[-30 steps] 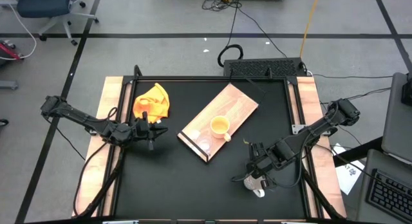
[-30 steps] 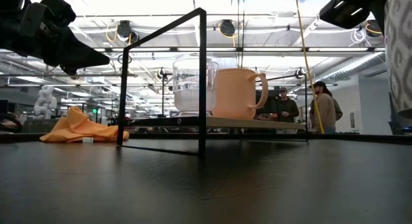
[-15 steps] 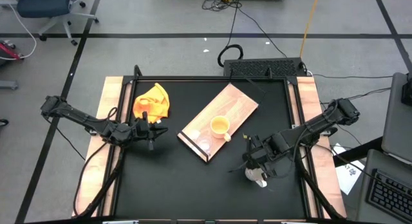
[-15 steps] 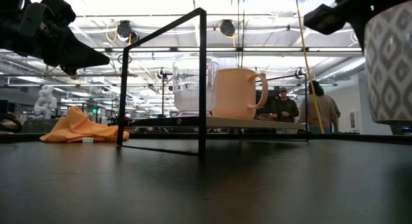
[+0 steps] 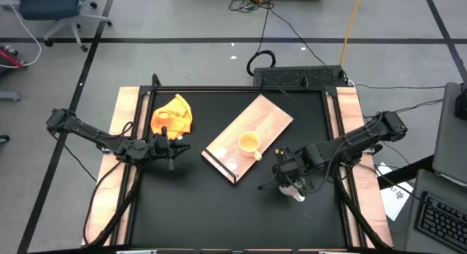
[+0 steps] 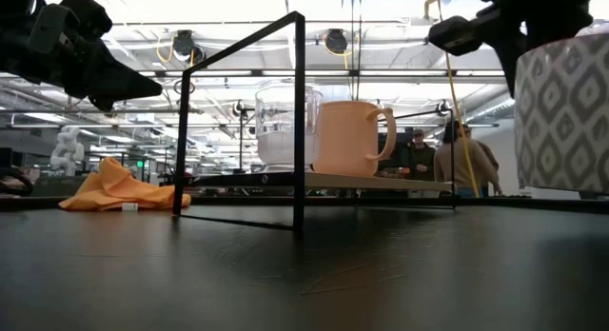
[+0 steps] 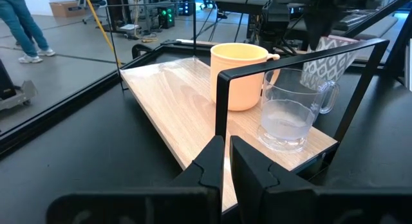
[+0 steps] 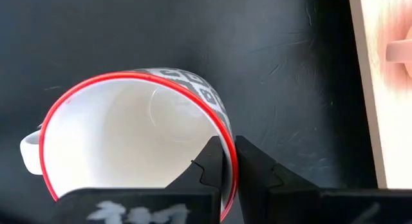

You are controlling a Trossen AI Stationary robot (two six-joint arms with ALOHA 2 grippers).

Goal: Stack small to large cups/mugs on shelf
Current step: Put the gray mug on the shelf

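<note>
The shelf (image 5: pixel 255 126), a light wood board with a black wire frame (image 6: pixel 297 122) at each end, lies slantwise mid-table. On it stand a yellow-orange mug (image 5: pixel 249 143) and a clear glass cup (image 5: pixel 232 164), both upright on their bases; the left wrist view shows the mug (image 7: pixel 241 76) and cup (image 7: pixel 293 114) side by side. My right gripper (image 5: pixel 290 181) hovers right of the shelf, shut on a white mug (image 5: pixel 296 194) with a grey pattern and red rim. My left gripper (image 5: pixel 172 148) waits shut at the left, pointing at the shelf. My right gripper holds the white mug by its rim and wall (image 8: pixel 226 147), on the side opposite the handle (image 8: pixel 27 153). One finger is inside the mug, the other outside. The fingers come from above, pointing steeply down. The mug (image 6: pixel 566 112) hangs upright, lifted clear of the table.
A crumpled yellow cloth (image 5: pixel 172 115) lies at the far left of the black tabletop. Wooden side rails (image 5: pixel 350 115) border the table. Black tabletop (image 5: pixel 219 210) stretches between the shelf and the near edge. People stand in the room beyond the table (image 6: pixel 466 160).
My right gripper has carried the white mug toward the shelf, away from the table's near right corner, rolling about its own axis as it went. The mug stays upright and clear of the table. The left arm has kept still.
</note>
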